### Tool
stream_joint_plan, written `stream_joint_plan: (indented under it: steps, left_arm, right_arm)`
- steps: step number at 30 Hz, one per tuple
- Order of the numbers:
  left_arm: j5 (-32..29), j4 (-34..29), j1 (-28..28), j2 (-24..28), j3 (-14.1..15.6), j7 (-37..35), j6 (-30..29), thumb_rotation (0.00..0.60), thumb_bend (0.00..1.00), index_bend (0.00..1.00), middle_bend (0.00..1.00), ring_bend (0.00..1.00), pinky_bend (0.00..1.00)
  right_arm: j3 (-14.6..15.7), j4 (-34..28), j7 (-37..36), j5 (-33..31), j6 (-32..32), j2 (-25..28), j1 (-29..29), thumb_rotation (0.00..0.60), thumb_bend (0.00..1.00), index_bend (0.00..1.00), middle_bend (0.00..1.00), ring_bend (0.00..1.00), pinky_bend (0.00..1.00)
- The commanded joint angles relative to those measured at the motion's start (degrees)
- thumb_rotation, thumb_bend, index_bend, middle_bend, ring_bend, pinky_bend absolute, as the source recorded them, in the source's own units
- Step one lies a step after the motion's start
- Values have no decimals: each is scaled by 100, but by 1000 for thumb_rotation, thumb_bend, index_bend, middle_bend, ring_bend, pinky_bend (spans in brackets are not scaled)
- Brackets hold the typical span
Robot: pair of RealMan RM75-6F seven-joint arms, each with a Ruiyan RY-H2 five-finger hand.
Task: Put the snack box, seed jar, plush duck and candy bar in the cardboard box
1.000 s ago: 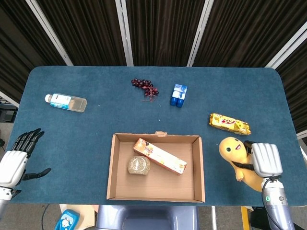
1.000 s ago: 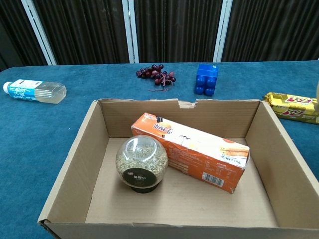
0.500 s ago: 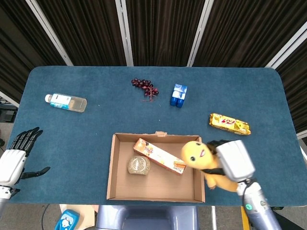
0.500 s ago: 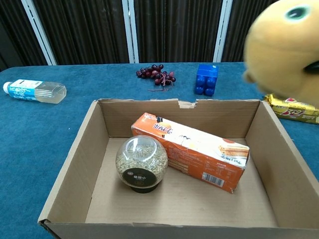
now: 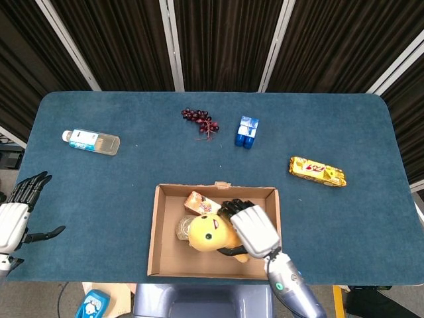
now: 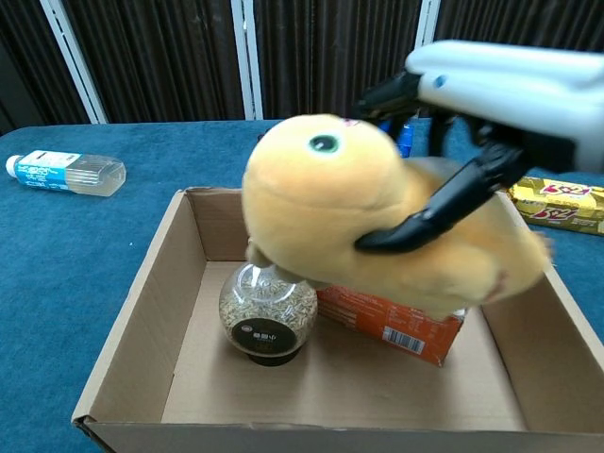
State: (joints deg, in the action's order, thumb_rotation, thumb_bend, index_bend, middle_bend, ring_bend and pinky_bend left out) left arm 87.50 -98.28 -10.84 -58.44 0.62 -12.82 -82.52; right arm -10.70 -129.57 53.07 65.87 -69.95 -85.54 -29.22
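Your right hand (image 5: 252,228) grips the plush duck (image 6: 377,217), fingers (image 6: 425,212) wrapped around its body, above the cardboard box (image 6: 142,321); your left hand (image 5: 16,212) hangs spread, holding nothing.

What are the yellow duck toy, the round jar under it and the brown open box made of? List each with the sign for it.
Yellow duck toy: soft plush fabric, matte and fuzzy; it dents under the right hand's black fingers.
Round jar: clear glass or plastic, glossy; seeds show through, dark base.
Brown open box: corrugated cardboard, matte, with a torn back edge.
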Motion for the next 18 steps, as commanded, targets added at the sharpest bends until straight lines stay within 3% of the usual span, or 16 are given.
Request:
stream_joint_plan:
  steps: [1, 9, 18]
  left_arm:
    - [-29, 33, -5, -7, -29, -60, 29, 600, 55, 0, 0, 0, 0]
    - [-49, 72, 5, -5, -63, -161, 63, 600, 55, 0, 0, 0, 0]
    - [-53, 82, 13, -21, -81, -124, 102, 600, 56, 0, 0, 0, 0]
  right_arm:
    - [-311, -24, 619, -705, -183, -471, -392, 600, 49, 61, 3, 0, 172]
    - [-1009, -24, 1126, -1138, -808, -464, -717, 600, 47, 37, 0, 0, 121]
    - [-1713, 326, 885, -1699, -1015, 760, -508, 600, 12, 39, 0, 0, 83]
